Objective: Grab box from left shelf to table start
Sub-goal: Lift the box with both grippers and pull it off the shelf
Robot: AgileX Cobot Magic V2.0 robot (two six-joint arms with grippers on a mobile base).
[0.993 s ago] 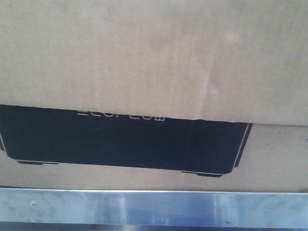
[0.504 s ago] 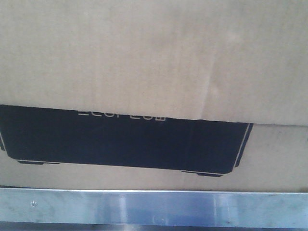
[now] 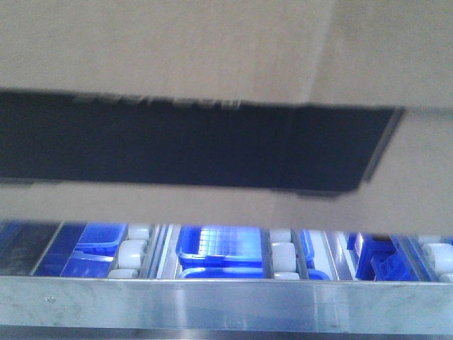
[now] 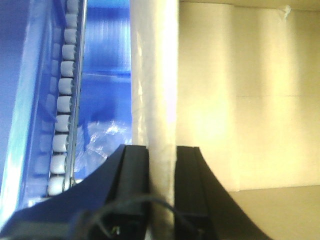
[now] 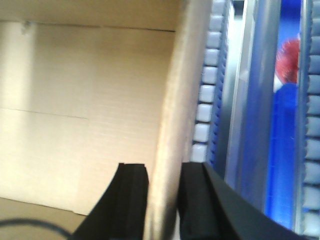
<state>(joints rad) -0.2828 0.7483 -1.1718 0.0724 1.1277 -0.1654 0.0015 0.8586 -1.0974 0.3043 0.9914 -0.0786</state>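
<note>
Box (image 3: pixel 212 42): a large brown cardboard box that fills the upper part of the front view, blurred.
Print: a wide black print (image 3: pixel 184 145) crosses the box face, with thin pale lettering (image 3: pixel 156 101) along its top edge, too smeared to read.
Box position: its lower edge hangs above the left shelf, with a gap open between the two. I cannot tell whether the far side touches anything.
Left shelf (image 3: pixel 226 304): its brushed silver front strip with small screws runs along the bottom of the front view, below the box.
Rollers (image 3: pixel 131 251): white ones show through the gap in rows between metal strips. More rows run beside the box in both wrist views.
Blue bins (image 3: pixel 219 244): blue plastic bins lie under the roller tracks, seen between the strips.
Left tool (image 4: pixel 161 150): its two black fingers (image 4: pixel 135 165) are pressed against either side of an upright pale box wall, pinching it. The lit box inside is on the right of that view and a roller track on the left.
Right tool (image 5: pixel 162 167): its black fingers (image 5: pixel 132 190) clamp the opposite box wall in the same way. The box inside is on the left and the rollers on the right.
Red object (image 5: pixel 287 60): a blurred red patch sits among the blue past the rollers in the right wrist view. I cannot tell what it is.
</note>
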